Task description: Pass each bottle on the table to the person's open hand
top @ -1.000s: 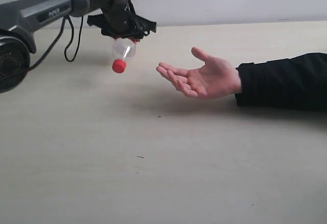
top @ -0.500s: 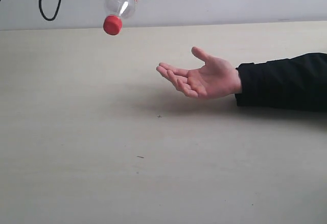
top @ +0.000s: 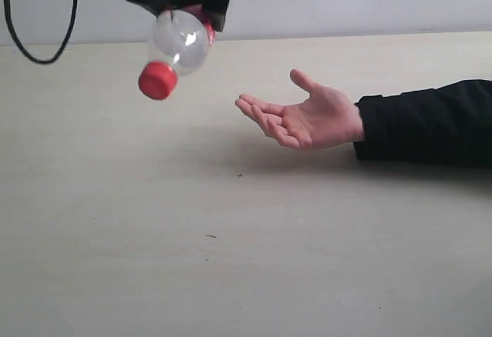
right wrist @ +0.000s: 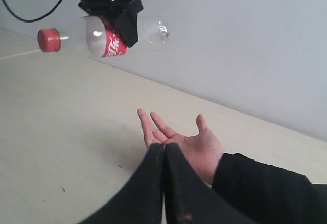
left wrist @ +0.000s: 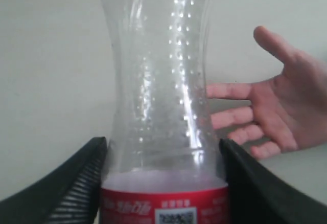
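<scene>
Above the counter (top: 231, 260), out past the fingertips of the person's open hand (top: 304, 118) and higher than its palm, the robot's left hand (top: 188, 6) holds the small clear bottle (top: 181, 41). Its two black fingers stand wide apart and clamp the bottle's body right at the red label (right wrist: 113, 44). The bottle lies close to level, with the red cap (top: 157, 80) dipping down and pointing away from the palm. It is well apart from the person's skin and touches nothing else.

The right hand (right wrist: 164, 183) is pressed fully closed and carries nothing. It aims toward the palm from the side of the black sleeve (top: 430, 121).

I'd say this is the carrying part of one handover: the bottle is gripped and in the air, but not delivered. The next move calls for bringing the bottle sideways over the palm and lowering it until it rests there. Only then should the fingers spread, since a round bottle dropped early could roll off. No other bottle shows from any view.
</scene>
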